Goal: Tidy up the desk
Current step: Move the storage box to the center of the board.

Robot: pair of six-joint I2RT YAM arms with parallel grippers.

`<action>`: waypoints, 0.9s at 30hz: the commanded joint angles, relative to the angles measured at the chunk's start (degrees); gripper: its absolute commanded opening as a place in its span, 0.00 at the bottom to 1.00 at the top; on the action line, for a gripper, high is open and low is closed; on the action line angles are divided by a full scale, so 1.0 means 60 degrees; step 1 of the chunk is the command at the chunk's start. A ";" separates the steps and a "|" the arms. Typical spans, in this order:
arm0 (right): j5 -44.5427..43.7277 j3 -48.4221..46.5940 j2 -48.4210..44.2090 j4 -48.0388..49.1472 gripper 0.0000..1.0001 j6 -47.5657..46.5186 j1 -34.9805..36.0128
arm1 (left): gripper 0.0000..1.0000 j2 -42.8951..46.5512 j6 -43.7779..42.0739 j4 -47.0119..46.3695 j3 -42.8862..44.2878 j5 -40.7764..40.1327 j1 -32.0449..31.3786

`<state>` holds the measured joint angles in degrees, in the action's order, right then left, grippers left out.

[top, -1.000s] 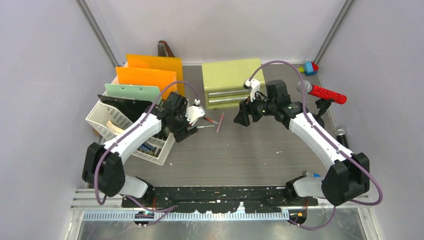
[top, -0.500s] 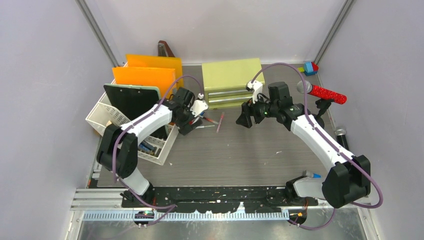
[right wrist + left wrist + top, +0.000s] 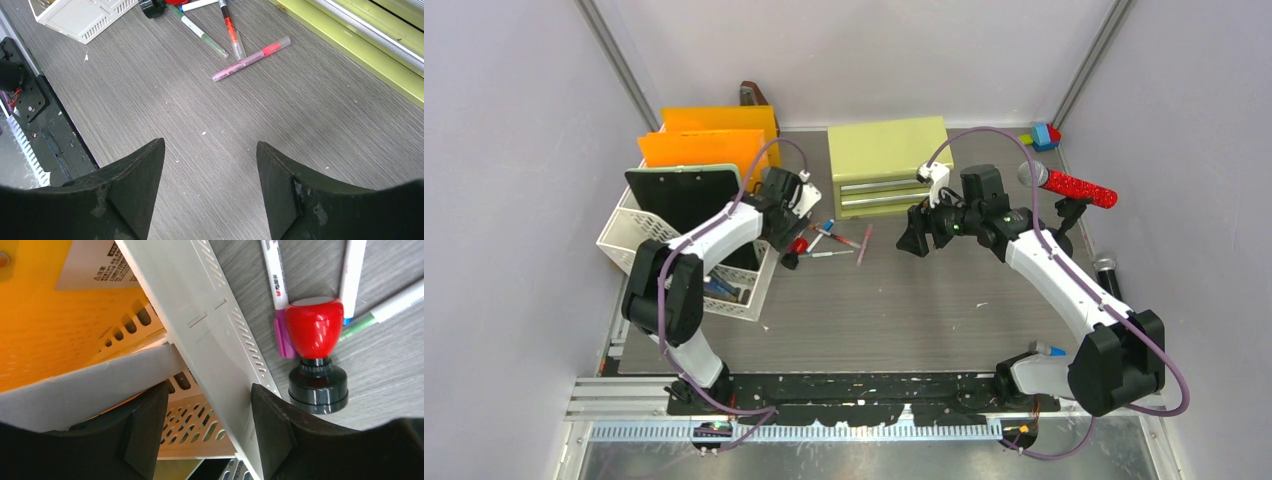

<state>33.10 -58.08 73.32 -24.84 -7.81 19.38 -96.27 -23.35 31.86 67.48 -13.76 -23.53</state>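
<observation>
Top external view: the desk [image 3: 924,310], a flat grey-brown wood-grain slab, fills the booth floor, with a black rail [image 3: 854,385] along its near edge. Slim pens [image 3: 839,240] lie loose near its middle, just beside a stamp [image 3: 315,330] with a glossy red dome on a ribbed black base. At the left sits a white slotted plastic basket [image 3: 220,340] holding orange folders [image 3: 704,145]. The left gripper [image 3: 205,395] stands spread astride the basket's wall, a gap showing on the inner side. The right gripper [image 3: 210,150] hangs spread and empty over bare wood, near a yellow-green drawer cabinet [image 3: 889,160].
</observation>
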 commanded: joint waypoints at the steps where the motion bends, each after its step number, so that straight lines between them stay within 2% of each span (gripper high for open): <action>1: 0.0187 0.0025 -0.0060 0.0424 0.73 -0.0005 -0.0051 | 0.63 -0.0265 -0.0099 -0.0908 0.0482 -0.0726 0.0438; 12: 0.0217 0.0049 0.0037 0.0434 0.73 0.0055 -0.0058 | 0.53 -0.1039 -0.1233 -0.1793 0.0668 -0.1025 0.0854; 23: 0.0243 0.0085 0.0128 0.0430 0.73 0.0006 -0.0094 | 0.27 -0.0953 -0.2243 -0.1096 0.0689 -0.0547 0.0963; 27: 0.0283 0.0043 0.0189 0.0421 0.73 0.0035 -0.0096 | 0.24 -0.0897 -0.2797 -0.1282 0.0468 -0.0536 0.1038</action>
<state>33.74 -57.08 73.93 -24.21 -7.62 19.03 -102.52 -30.30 25.10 70.70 -14.22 -18.72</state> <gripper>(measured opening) 0.733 0.459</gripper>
